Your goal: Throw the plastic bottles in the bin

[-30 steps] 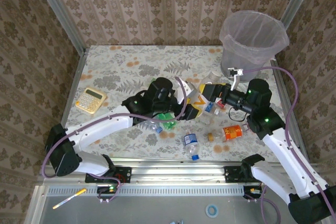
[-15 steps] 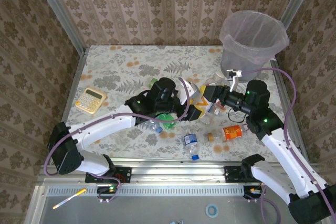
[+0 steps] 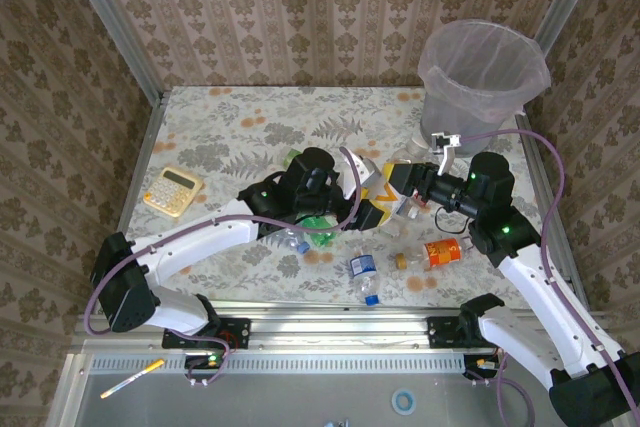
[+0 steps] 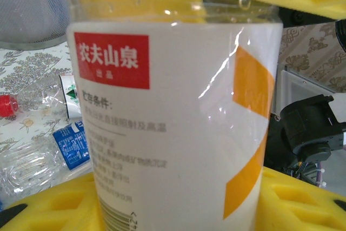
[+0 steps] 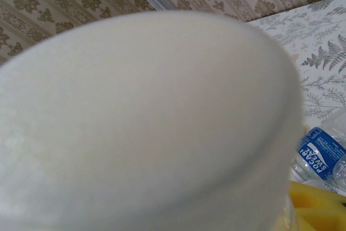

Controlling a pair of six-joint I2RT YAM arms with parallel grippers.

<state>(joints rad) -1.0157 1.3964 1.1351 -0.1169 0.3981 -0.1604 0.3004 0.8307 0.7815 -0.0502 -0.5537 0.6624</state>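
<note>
My left gripper (image 3: 375, 209) is shut on a plastic bottle (image 3: 381, 190) with a white label and orange stripes, held above the table's middle. In the left wrist view this bottle (image 4: 173, 123) stands between yellow fingers (image 4: 303, 201). My right gripper (image 3: 405, 187) meets the same bottle from the right. Its wide white cap (image 5: 146, 128) sits right against the right wrist camera, hiding how the jaws stand. Below them lie an orange bottle (image 3: 441, 251), a clear blue-labelled bottle (image 3: 364, 273) and a green bottle (image 3: 318, 224). The grey bin (image 3: 484, 72) stands at the far right corner.
A yellow calculator (image 3: 172, 190) lies at the left of the table. In the left wrist view, crushed clear bottles, one with a red cap (image 4: 6, 105), lie left of the held bottle. A blue-labelled bottle (image 5: 319, 155) lies at the right of the right wrist view.
My left gripper held the bottle almost still and the right gripper closed in on its cap end. Over the last half second almost nothing moved except the right gripper's jaws, which closed on the bottle.
</note>
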